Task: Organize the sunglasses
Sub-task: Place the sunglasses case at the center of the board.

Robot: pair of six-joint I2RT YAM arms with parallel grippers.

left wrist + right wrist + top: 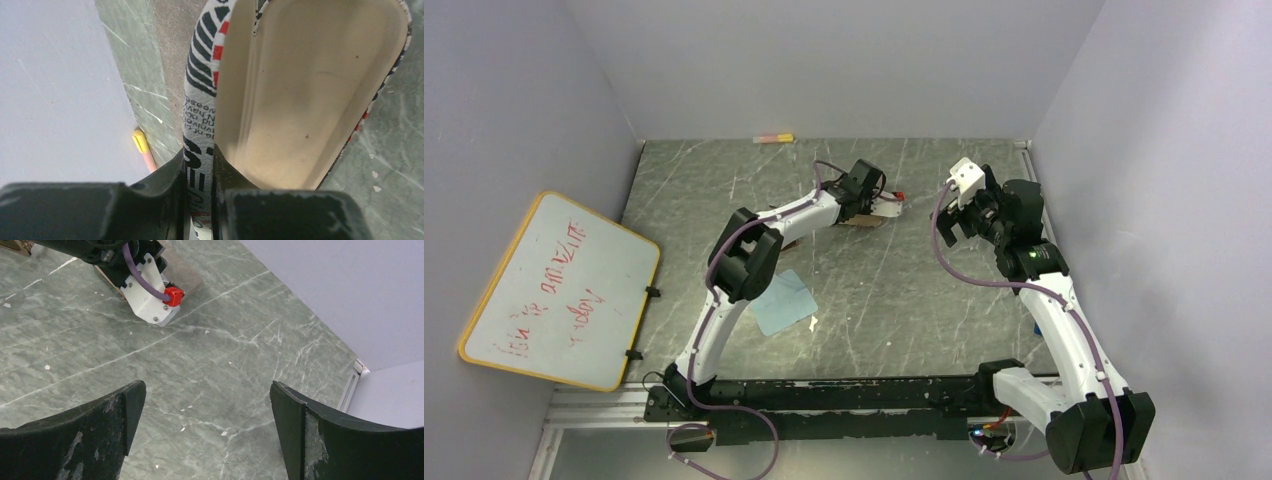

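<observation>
The tabletop (904, 300) is grey-green stone, walled on three sides. In the overhead view a whiteboard (559, 290) leans at the 9 o'clock edge. A light-blue cloth (782, 302) lies flat toward 7 o'clock of centre, beside the left arm (744, 262).

A printed case (310, 90) sits toward 12 o'clock of centre. It lies open, and the cream lining that shows is bare. The left pincer (199, 172) is closed on one side wall of the case, one finger outside and one inside. The right pincer (207, 405) is at 3 o'clock of the case, spread wide, holding nothing, over bare stone. A pink-and-yellow marker (774, 137) lies against the 12 o'clock wall.

Hazards:
- The grip takes only a thin, flexible wall. A lift or tug is likely to fold the wall or let the case swing and slip free.
- The two wrists are near each other. A right-arm approach toward 9 o'clock risks contact with the left wrist.

The sunglasses are not visible in any view. They may be hidden beneath the left arm; this cannot be confirmed. Their position relative to either pincer therefore cannot be stated, except that neither pincer holds them.
</observation>
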